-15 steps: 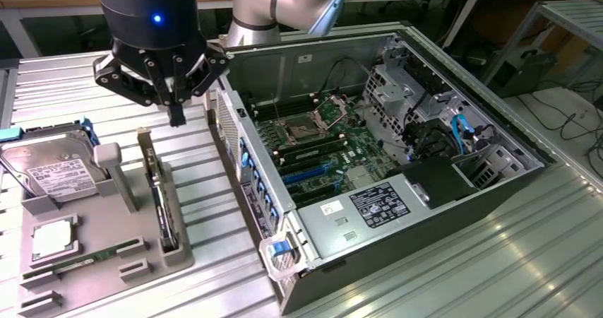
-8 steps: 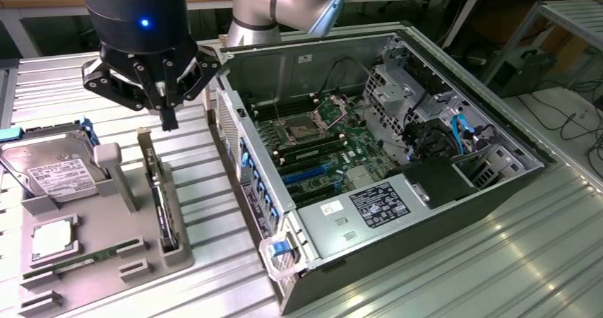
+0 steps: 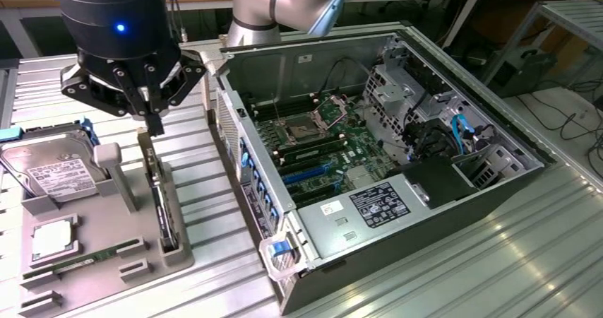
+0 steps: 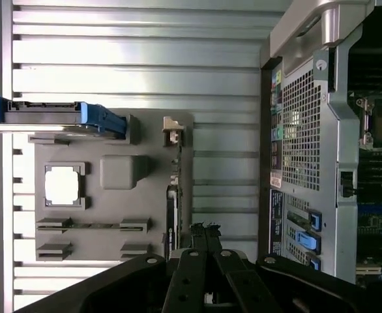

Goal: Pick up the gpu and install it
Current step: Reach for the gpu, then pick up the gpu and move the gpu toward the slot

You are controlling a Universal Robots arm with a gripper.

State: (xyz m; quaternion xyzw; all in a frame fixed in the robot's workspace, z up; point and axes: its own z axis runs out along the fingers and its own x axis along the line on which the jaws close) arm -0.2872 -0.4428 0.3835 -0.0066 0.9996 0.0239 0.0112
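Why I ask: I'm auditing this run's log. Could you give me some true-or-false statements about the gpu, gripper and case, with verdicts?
1. The gpu stands on edge in the tray. True.
2. The gpu is lifted clear of the tray. False: it sits in the tray, with the gripper above one end of it.
3. The case is open, so the motherboard shows. True.
4. The hard drive is mounted inside the case. False: it leans in the tray, on the exterior view's left.
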